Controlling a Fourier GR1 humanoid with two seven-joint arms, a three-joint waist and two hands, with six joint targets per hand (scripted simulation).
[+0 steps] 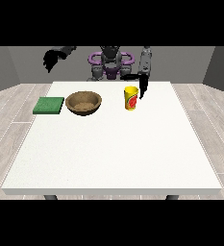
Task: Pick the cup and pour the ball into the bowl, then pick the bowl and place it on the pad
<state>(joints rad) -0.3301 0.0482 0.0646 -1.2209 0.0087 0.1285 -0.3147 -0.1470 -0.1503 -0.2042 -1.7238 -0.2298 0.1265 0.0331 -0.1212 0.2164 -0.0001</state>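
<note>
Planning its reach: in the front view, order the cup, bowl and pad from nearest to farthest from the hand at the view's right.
From the hand at the view's right:
1. Cup, just beside it.
2. Bowl, mid-table, to the cup's left in view.
3. Pad, at the table's left edge.

A large white table (108,153) is filling the frame's centre, standing on pale grey plank flooring (7,125), with plain grey walls (17,62) running across the upper frame.

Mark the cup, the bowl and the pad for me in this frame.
cup (130,99), front view, on its yellow side wall.
bowl (97,104), front view, on its brown outer rim at the right.
pad (48,105), front view, on the middle of its green top.
</note>
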